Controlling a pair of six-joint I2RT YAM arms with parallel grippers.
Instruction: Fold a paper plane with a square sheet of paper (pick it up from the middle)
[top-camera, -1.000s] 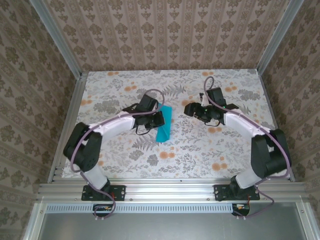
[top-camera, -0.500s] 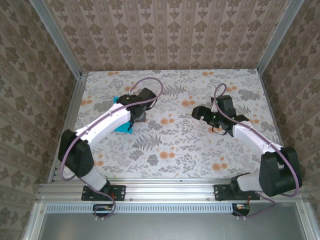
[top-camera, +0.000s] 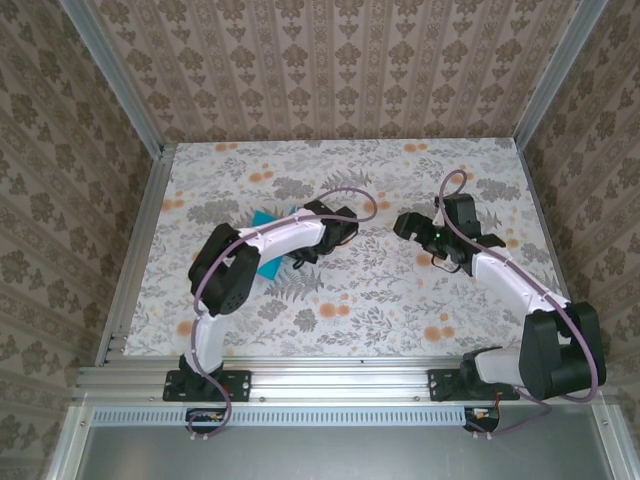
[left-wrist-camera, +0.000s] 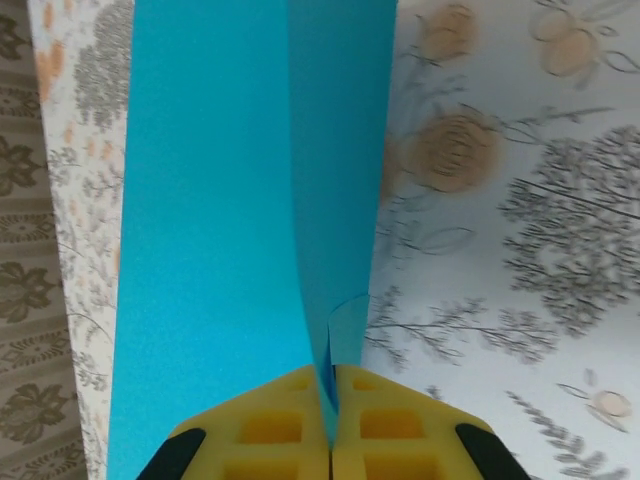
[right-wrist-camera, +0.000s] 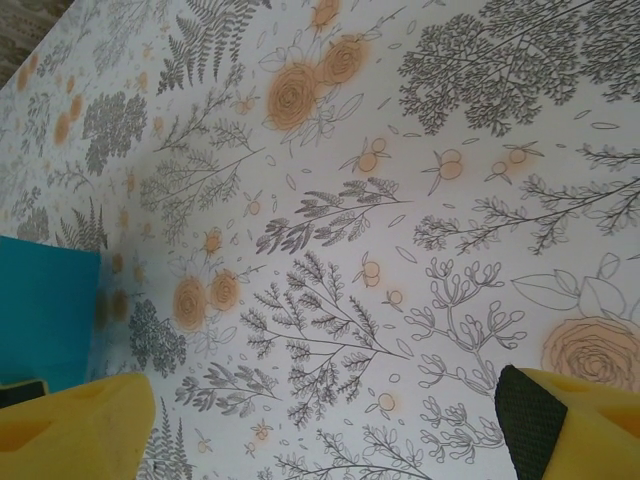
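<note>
The left fingers (left-wrist-camera: 270, 430) are clenched on a ridge of the square sheet of paper (left-wrist-camera: 220, 200) over the bench (left-wrist-camera: 500, 200); so thin a pinch may slip or crease crookedly. The right fingers (right-wrist-camera: 70, 430) stand released, apart; grabbing off-centre would skew the fold.

You're looking at a table (top-camera: 400, 310) covered in white cloth printed with grey foliage and orange flowers, boxed on three sides by beige damask-papered walls (top-camera: 330, 70), with aluminium posts (top-camera: 111, 75) at its far corners.
</note>
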